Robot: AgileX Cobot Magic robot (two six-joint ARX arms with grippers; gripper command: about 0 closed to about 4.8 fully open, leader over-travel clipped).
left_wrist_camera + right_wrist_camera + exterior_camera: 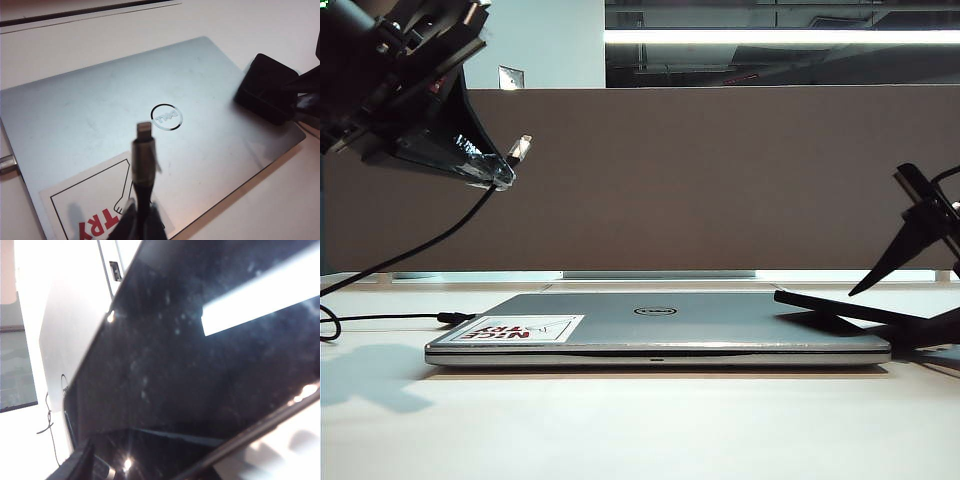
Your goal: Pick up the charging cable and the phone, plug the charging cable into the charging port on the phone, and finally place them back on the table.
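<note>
The left pincer is raised clear of the surface and clamped on the charging cable, whose plug pokes out just beyond its tips. The right pincer is low at the phone, which lies tilted on the laptop; its jaws stand around the phone's end, and whether they grip it I cannot tell. An edge hold might let the glossy phone slip or scrape the lid. A short hold on the plug may let it twist at insertion.

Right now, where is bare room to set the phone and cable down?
Bare white table lies in front of the silver Dell laptop. Its right end is crowded by the flat black phone and right gripper; the left gripper holds the black charging cable.
</note>
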